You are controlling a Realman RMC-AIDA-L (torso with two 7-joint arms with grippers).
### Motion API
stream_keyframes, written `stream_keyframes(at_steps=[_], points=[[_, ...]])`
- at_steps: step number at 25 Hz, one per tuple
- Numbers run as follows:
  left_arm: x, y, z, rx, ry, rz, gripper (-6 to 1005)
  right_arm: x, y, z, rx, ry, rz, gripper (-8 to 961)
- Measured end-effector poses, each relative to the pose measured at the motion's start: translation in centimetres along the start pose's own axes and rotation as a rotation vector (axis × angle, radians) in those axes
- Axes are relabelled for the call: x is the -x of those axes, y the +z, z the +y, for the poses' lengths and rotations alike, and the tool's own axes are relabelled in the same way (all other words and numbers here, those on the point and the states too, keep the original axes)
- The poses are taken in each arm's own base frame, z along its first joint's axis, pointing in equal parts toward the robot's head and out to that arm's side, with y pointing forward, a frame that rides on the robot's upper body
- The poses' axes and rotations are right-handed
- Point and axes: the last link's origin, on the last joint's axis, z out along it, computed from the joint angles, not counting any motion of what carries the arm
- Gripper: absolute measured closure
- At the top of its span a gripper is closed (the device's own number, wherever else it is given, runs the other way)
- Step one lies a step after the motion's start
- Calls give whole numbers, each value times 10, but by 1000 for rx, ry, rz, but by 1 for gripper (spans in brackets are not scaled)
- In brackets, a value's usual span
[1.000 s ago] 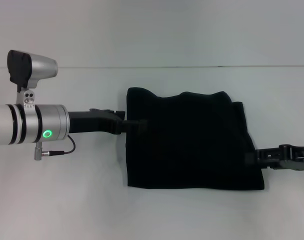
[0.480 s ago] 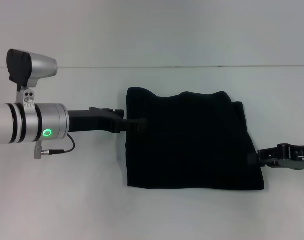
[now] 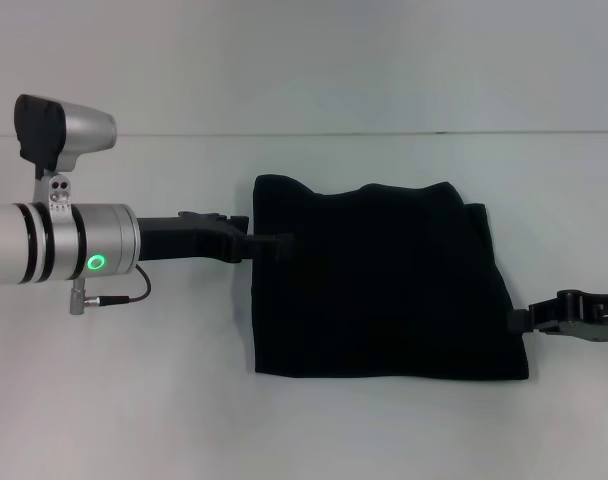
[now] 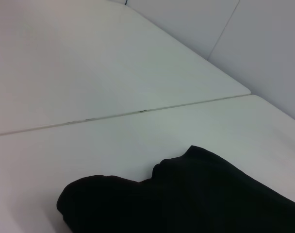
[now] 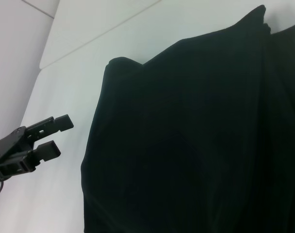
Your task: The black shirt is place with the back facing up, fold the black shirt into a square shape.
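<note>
1 black shirt [image 3: 384, 285], 2 grippers: left [image 3: 274, 245], right [image 3: 529, 320], prob 1 table [image 3: 134, 400].

Even, diffuse light fills all views, with only faint soft shadows on the white table [image 3: 184, 400]. The black shirt [image 3: 384, 285] reads as near-featureless dark mass. No glare.

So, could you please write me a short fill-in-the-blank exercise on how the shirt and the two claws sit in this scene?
1. The black shirt lies folded into a roughly ____ shape.
2. The left claw reaches the shirt's ____ edge in the head view.
3. The right claw sits at the shirt's ____ edge, low on that side.
4. The shirt rests on a ____ table.

Missing words: square; left; right; white
</note>
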Motion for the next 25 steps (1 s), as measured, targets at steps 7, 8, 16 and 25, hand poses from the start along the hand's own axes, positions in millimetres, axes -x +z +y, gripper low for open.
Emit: stream_keyframes(at_steps=[7,8,16,25], points=[[0,0,0,0,0,0,95,2,-4,4,33,-30,-14,924],[0,0,0,0,0,0,95,3,-5,5,41,-33,-18,923],[0,0,0,-3,-1,1,94,11,-16,9,56,-57,-48,924],[-1,0,-1,-11,-3,3,95,15,-17,11,46,-72,-38,923]])
